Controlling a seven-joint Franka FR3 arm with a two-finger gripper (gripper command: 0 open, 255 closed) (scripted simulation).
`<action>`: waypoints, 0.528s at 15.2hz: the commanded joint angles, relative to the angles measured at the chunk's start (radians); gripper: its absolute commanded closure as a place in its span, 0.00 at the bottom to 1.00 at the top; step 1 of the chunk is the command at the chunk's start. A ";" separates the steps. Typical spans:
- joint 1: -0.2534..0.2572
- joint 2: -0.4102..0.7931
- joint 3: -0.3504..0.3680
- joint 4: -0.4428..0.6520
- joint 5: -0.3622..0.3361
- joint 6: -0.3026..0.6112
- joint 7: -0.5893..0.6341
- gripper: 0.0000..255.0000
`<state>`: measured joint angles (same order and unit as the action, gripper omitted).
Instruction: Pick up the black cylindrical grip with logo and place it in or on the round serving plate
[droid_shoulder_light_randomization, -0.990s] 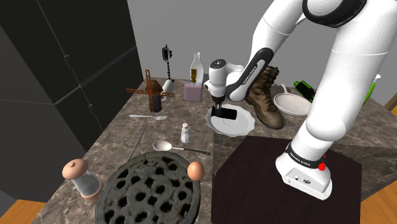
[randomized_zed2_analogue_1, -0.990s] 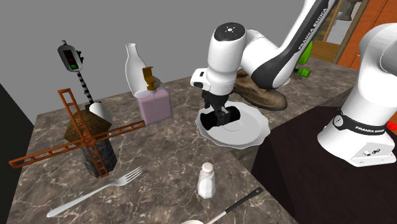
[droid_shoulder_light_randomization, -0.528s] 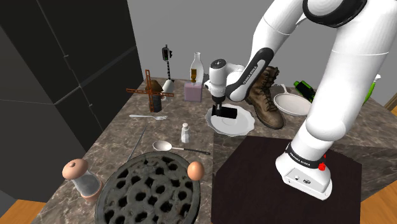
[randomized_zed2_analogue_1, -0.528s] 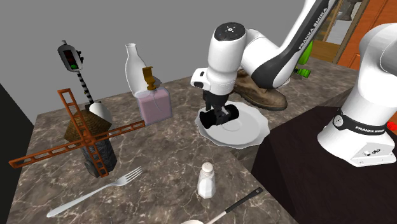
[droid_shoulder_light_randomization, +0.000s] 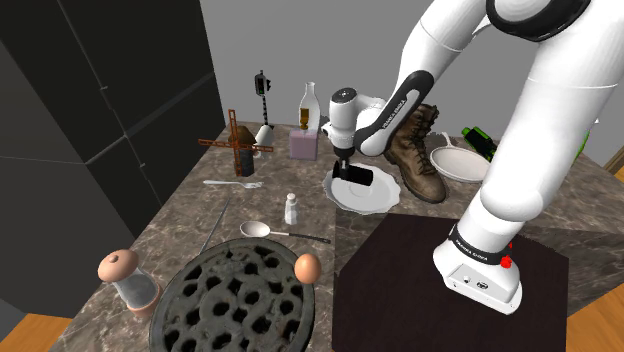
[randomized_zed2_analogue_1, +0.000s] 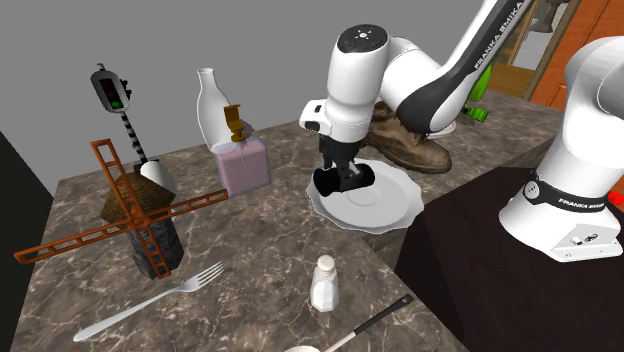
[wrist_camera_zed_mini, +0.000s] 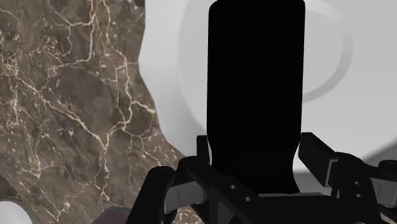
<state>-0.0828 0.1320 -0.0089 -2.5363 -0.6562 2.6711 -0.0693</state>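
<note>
Wrist view first: the tool (wrist_camera_zed_mini: 257, 145) is closed across the black cylindrical grip (wrist_camera_zed_mini: 254, 89), one side against each flank, and the grip's long body runs out ahead of the tool over the white plate (wrist_camera_zed_mini: 356, 102). The marbled table (wrist_camera_zed_mini: 76, 95) lies off to one side of the tool, and the plate's wavy rim passes almost under it, so I read the grip as hanging over the plate's edge zone and not its middle. Against the pictures from half a second and a second back, the arm has lifted a touch in both outside views, and the grip has come up with it, keeping its place between the tool's sides. That tells me it is still carried, not set down. The brown boot (randomized_zed2_analogue_1: 415, 152) stands just beyond the plate, on the far side of the tool. For the task, I judge the carry essentially finished and the release still to come. I would ease the tool toward the plate's centre, lower it, then open, since a cylinder dropped near the rim could roll off onto the table.
</note>
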 joint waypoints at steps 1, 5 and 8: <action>-0.002 -0.029 0.008 -0.001 0.032 -0.025 -0.030 1.00; -0.002 -0.085 0.018 -0.005 0.084 -0.071 -0.081 1.00; 0.000 -0.126 0.023 -0.004 0.120 -0.108 -0.116 1.00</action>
<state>-0.0840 0.0264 0.0120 -2.5375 -0.5518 2.5789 -0.1703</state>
